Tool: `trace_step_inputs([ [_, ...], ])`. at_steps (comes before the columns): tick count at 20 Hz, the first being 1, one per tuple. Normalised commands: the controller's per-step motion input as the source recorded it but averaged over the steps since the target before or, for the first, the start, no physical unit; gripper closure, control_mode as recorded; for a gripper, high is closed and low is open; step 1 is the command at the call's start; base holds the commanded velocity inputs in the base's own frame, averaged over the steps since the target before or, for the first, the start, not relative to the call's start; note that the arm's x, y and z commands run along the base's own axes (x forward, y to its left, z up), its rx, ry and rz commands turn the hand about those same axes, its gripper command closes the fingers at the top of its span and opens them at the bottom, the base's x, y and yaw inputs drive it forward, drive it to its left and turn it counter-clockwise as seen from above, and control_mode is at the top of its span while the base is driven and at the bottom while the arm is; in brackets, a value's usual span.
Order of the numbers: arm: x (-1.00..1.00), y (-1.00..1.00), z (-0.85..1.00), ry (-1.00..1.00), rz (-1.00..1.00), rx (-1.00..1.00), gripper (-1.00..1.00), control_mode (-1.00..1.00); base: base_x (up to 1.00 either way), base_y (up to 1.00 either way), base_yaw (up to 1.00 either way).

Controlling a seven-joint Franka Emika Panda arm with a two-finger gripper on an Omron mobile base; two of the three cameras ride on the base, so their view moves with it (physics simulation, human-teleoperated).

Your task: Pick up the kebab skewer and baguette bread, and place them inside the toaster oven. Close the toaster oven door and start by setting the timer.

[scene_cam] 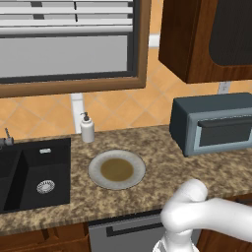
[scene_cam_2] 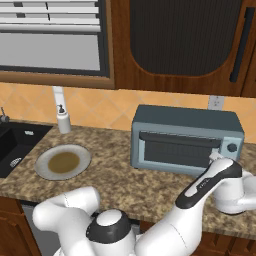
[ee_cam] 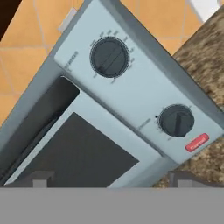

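The toaster oven [scene_cam_2: 185, 119] stands on the counter at the right, also seen as toaster oven [scene_cam: 206, 106]. Its toaster oven door [scene_cam_2: 175, 150] stands upright and shut, with the dark bar handle along its top. My gripper [scene_cam_2: 214, 156] hovers just in front of the oven's right-hand control panel, and in the hand view my gripper [ee_cam: 111, 181] is open with nothing between its fingertips [ee_cam: 39, 179]. The hand view faces two dark knobs, an upper knob [ee_cam: 109, 57] and a lower knob [ee_cam: 176, 120], with a red brand label beside the lower one. The kebab skewer and baguette bread are hidden.
An empty round plate [scene_cam: 98, 165] lies on the granite counter left of the oven. A soap dispenser [scene_cam: 87, 128] stands by the black sink [scene_cam: 34, 172]. A dark wooden cabinet [scene_cam_2: 175, 40] hangs above the oven.
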Motion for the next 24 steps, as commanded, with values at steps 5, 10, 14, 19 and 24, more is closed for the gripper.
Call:
trace_step_inputs([
  [5, 0.36, -0.07, -0.37, 0.00, -0.27, 0.06, -1.00, -1.00, 0.00, 0.00, 0.00],
  [10, 0.15, -0.53, -0.16, 0.00, -0.14, 0.15, -1.00, -1.00, 0.00, 0.00, 0.00],
  [14, 0.15, -0.63, -0.23, 0.00, -0.08, 0.12, -1.00, -1.00, 0.00, 0.00, 0.00],
  [19, 0.26, -0.32, -0.27, 0.00, -0.04, 0.10, -1.00, -1.00, 0.00, 0.00, 0.00],
  [24, 0.07, -0.17, -0.18, -0.05, 0.00, 0.11, -1.00, -1.00, 0.00, 0.00, 0.00],
])
